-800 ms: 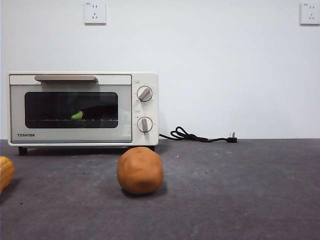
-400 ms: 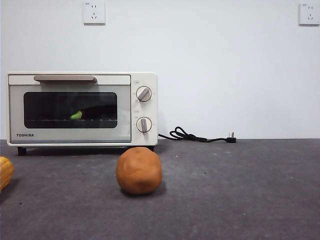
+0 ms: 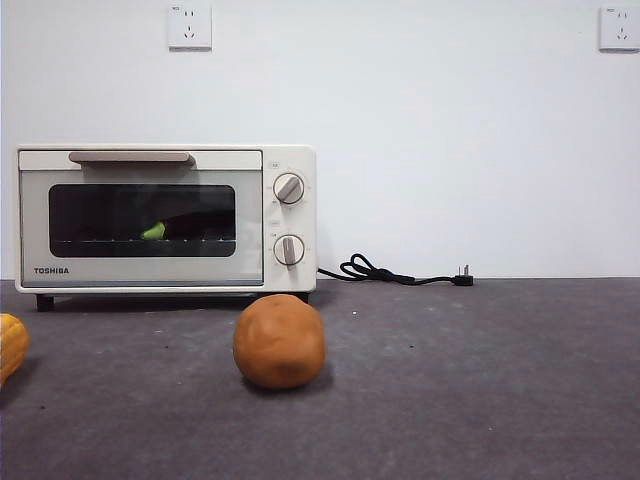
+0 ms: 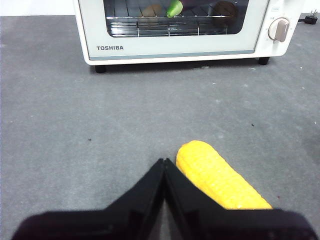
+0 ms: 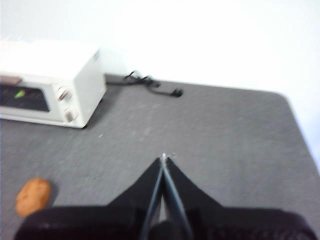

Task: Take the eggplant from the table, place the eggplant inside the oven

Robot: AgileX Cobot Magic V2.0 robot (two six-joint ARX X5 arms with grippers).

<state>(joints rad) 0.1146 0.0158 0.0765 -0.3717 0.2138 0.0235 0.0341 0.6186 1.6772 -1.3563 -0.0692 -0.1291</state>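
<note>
Oven (image 3: 165, 218) door shut; eggplant (image 3: 185, 226) inside on wire rack (image 4: 150, 27), green cap (image 3: 154, 231) showing through glass, dark body hard to make out. Brown lump (image 3: 279, 341) on table (image 3: 480, 380) before oven. Left gripper (image 4: 163, 162) pressed together beside corn (image 4: 217, 176). Right gripper (image 5: 163, 159) pressed together, well apart from oven.

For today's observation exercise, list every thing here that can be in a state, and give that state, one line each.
oven: door shut, eggplant inside
eggplant: on the wire rack behind the glass
power cord: unplugged, lying on the table
left pincer: shut, empty, beside the corn
right pincer: shut, empty, above the table
brown ball: resting on the table
</note>
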